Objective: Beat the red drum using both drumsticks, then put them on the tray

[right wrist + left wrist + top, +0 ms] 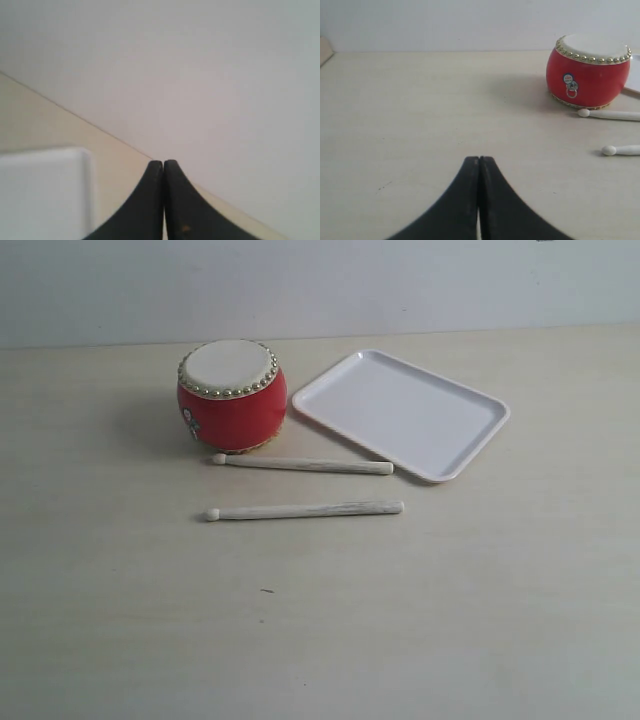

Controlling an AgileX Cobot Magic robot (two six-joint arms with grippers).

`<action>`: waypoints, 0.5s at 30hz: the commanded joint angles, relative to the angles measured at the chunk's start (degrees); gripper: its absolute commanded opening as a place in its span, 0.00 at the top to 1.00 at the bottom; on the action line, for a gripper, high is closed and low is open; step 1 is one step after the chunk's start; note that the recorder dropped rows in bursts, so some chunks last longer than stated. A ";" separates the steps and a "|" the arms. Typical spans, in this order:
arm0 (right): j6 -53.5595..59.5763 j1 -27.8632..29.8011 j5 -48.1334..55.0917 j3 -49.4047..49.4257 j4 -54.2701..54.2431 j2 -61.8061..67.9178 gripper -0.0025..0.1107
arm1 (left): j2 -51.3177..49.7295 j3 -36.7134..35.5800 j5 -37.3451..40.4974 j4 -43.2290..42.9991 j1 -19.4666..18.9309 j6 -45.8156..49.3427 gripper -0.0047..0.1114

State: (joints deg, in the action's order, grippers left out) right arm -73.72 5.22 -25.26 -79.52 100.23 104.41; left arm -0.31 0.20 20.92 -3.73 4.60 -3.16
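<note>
Whitish sticks are lying parallel before the drum (232, 398), far stick (303, 464) and near stick (305, 509), long axes running crosswise, tips toward the left arm's side, butts by the tray (400, 412). Left gripper (479, 160) and right gripper (163, 162) are clenched, empty, well apart from them, the left one facing the tips.

1. Table (320, 640): pale beige, matt surface, filling most of the exterior view.
2. Wall (320, 280): plain off-white, meeting the table's far edge.
3. Speck (267, 591): small dark mark on the table's near part.
</note>
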 commanded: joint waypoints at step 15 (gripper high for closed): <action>117.76 -12.20 70.90 -14.40 -84.51 5.69 0.98 | 0.31 -0.20 -0.61 -0.14 -0.07 -0.27 0.96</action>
State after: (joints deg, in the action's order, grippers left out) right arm 20.59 -3.26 32.91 -88.45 37.41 110.37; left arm -0.31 0.20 20.92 -3.73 4.60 -3.16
